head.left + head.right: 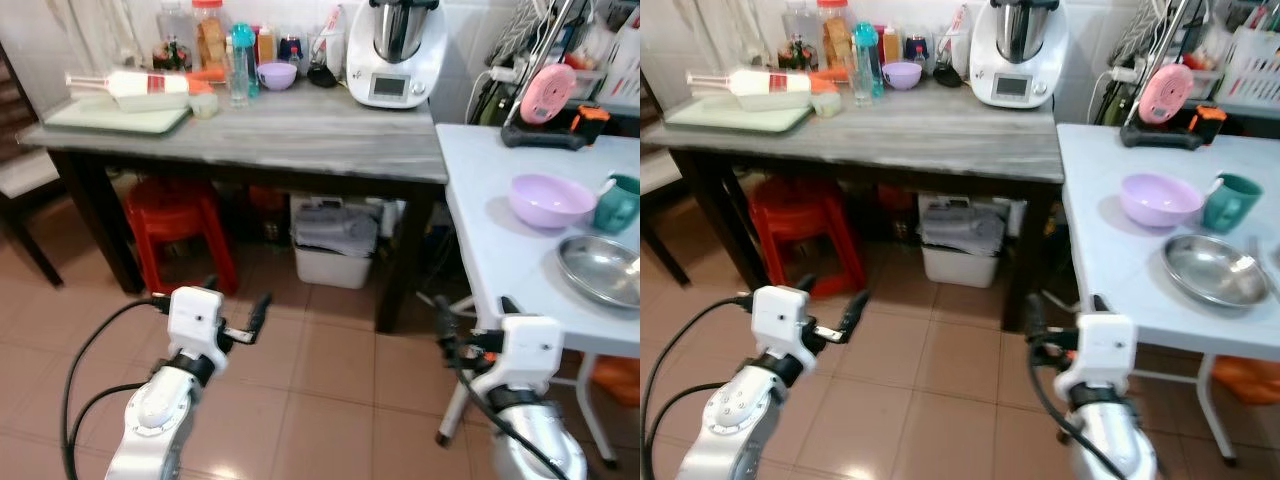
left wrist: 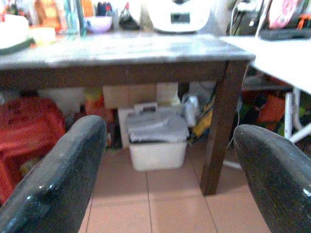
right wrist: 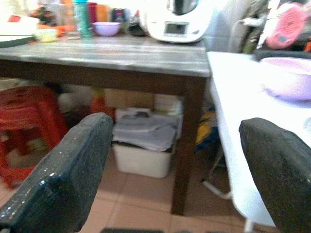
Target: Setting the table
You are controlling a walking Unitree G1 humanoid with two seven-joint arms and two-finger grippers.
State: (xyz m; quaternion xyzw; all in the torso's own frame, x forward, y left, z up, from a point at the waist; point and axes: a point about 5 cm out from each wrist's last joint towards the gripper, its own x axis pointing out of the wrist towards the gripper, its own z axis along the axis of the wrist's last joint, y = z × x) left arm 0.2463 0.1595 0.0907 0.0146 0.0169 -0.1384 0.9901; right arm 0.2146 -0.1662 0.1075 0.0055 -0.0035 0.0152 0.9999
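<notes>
so there's a white table (image 1: 500, 240) on the right with a lilac bowl (image 1: 552, 199), a teal mug (image 1: 618, 204) just beside it and a steel dish (image 1: 604, 270) nearer the front edge; a pink gadget on a black base (image 1: 545, 112) sits at the back; next to it, a grey wood-top table (image 1: 300, 140) carries a white kitchen machine (image 1: 394, 55), a small purple bowl (image 1: 277, 75), bottles and jars (image 1: 210, 45) and a pale green tray (image 1: 115, 118); underneath, on the tiled floor (image 1: 330, 380), a red stool (image 1: 180, 230) and a white bin (image 1: 335, 245)
</notes>
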